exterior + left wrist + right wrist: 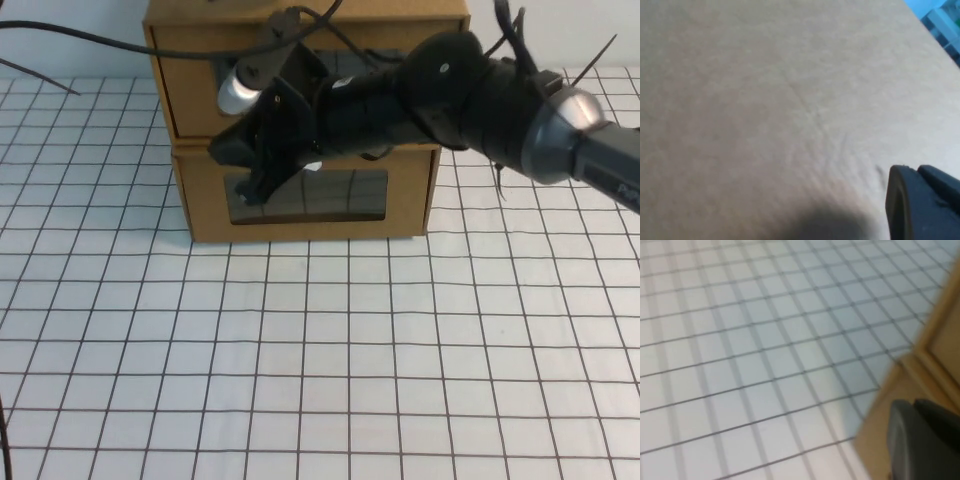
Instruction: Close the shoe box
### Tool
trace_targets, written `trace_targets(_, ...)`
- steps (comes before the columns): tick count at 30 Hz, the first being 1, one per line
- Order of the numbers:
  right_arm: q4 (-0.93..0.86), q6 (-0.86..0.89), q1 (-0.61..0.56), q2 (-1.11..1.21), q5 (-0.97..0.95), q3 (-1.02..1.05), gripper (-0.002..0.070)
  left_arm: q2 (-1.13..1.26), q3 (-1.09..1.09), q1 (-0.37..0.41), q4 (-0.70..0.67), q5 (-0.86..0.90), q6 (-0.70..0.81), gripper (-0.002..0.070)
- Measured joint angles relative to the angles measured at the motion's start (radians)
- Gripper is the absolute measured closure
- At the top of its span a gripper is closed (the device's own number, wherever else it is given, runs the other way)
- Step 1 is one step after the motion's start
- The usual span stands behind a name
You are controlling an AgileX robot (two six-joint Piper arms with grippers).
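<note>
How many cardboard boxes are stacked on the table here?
2: the shoe box below on the table, another box on top. The right claw is at their fronts; the left claw faces cardboard.

Showed matt brown cardboard on the shoe box (195, 100); matt black plastic on the right gripper (246, 188) at its front and the left gripper (920, 205) against smooth cardboard.

Even bright light, blurred wrist views.
</note>
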Motion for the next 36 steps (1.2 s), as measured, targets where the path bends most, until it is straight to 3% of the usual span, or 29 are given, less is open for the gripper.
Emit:
trace_targets(10,-0.347,0.276,0.074,-0.151,0.131,-0.001,0.0689,-0.17,-0.086,0.013,0.012,0.02,0.01,0.068)
trace_targets(17,-0.43,0.445,0.096,-0.275,0.162,-0.001,0.0689,-0.312,-0.088,0.073,0.019,0.104,0.01,0.068)
trace_targets(21,-0.529,0.547,0.096,-0.392,0.16,0.032,0.0689,-0.405,-0.048,0.081,0.103,0.117,0.003,0.068)
trace_targets(27,-0.785,0.837,0.096,-0.673,0.119,0.224,0.0689,-0.592,0.176,0.081,0.179,0.118,0.006,0.068)
trace_targets(32,-1.068,1.157,0.096,-0.935,0.089,0.521,0.0689,-0.802,0.497,0.081,0.185,0.112,0.04,0.068)
trace_targets(36,-1.144,1.303,0.096,-1.165,0.086,0.744,0.0689,-1.025,0.817,0.081,0.188,0.035,0.069,0.068)
